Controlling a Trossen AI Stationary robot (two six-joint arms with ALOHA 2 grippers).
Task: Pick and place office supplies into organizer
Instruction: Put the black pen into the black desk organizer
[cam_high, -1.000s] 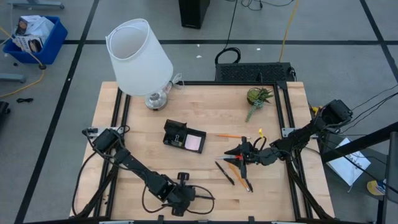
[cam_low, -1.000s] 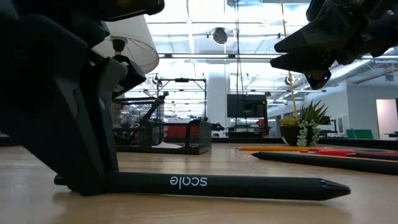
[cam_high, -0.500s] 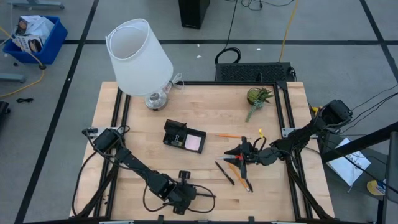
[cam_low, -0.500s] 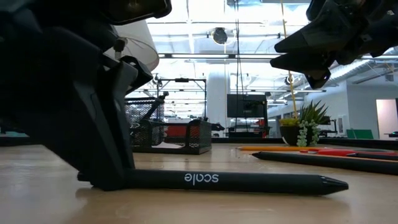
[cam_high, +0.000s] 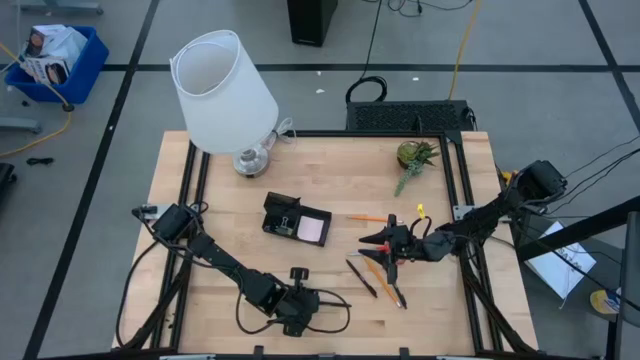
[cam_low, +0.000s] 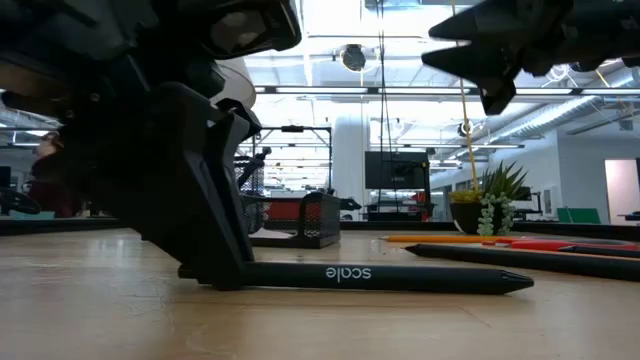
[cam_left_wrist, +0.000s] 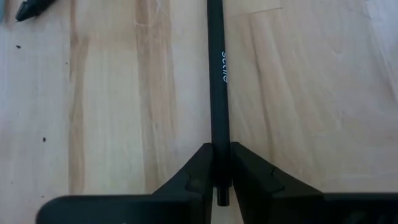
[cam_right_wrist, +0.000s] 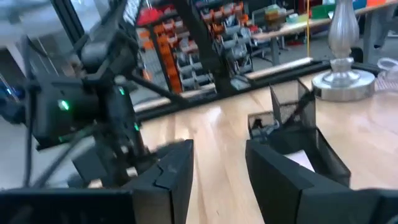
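Black pen (cam_left_wrist: 217, 93), printed "scale", lies flat on the tabletop (cam_high: 330, 170) near its front edge, its rear end clamped between the fingers of the left pincer (cam_left_wrist: 221, 177). Right pincer (cam_high: 385, 243) hangs above the loose pens and orange pencils (cam_high: 385, 275), fingers apart and holding nothing. Organizer (cam_high: 283, 214) sits mid-tabletop, a pink sticky-note pad (cam_high: 314, 229) in its low compartment.

Pen (cam_left_wrist: 216, 93) tip beyond the frame edge
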